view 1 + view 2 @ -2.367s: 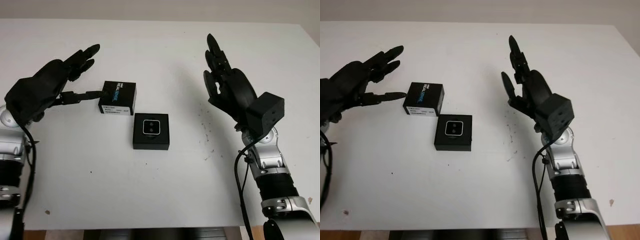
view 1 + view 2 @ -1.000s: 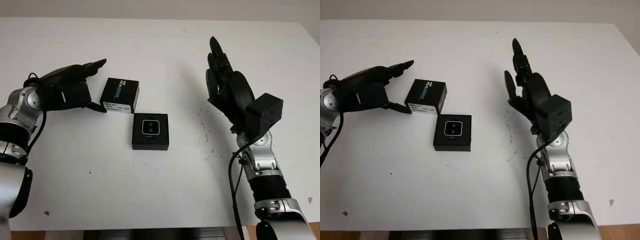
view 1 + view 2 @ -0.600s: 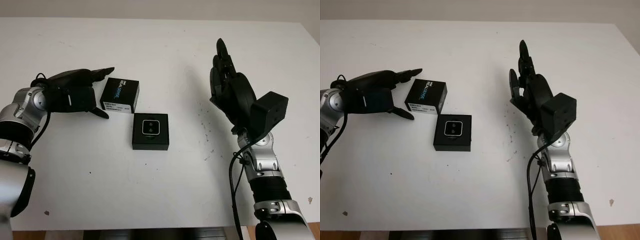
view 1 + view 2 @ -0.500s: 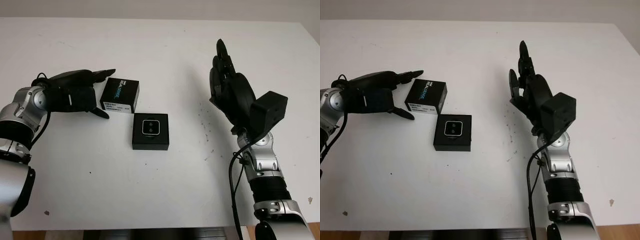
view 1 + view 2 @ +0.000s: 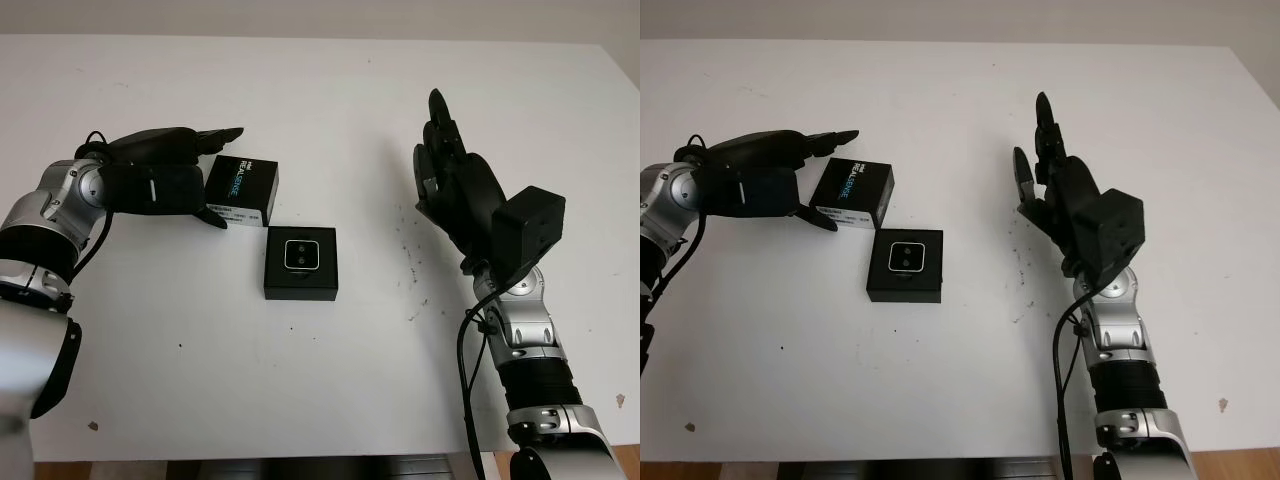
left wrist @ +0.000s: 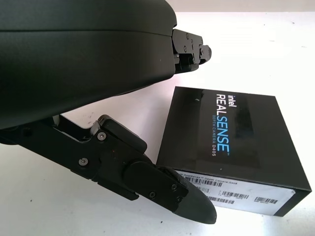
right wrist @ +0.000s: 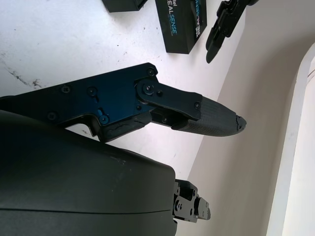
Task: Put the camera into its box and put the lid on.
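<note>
Two black pieces sit mid-table, and the relation that matters is between the lid (image 5: pixel 241 191) and the left hand (image 5: pixel 160 182). The lid (printed with white and blue lettering, a barcode label along its near edge) lies on the white table (image 5: pixel 320 90) just beyond and to the left of the box (image 5: pixel 301 263), nearly corner to corner with it; whether they touch I cannot tell. The camera (image 5: pixel 301 254), a small silver-faced unit, already sits in the recess of the open box, so by my reading only the lid remains to be placed.

From the left hand, the lid lies directly toward the table's middle, right at the fingertips. The hand is open and holds nothing: its upper fingers (image 5: pixel 215 135) reach past the lid's far edge, and its thumb (image 6: pixel 162 189) lies along the labelled near edge, so the lid sits between them. In the left wrist view the thumb tip comes up against the label side, though contact is not certain. The lid's long axis runs across the span of the hand, slightly skewed to the box.

The right hand (image 5: pixel 452 185) is open too, raised upright well to the right of the box, and much farther from the lid.
</note>
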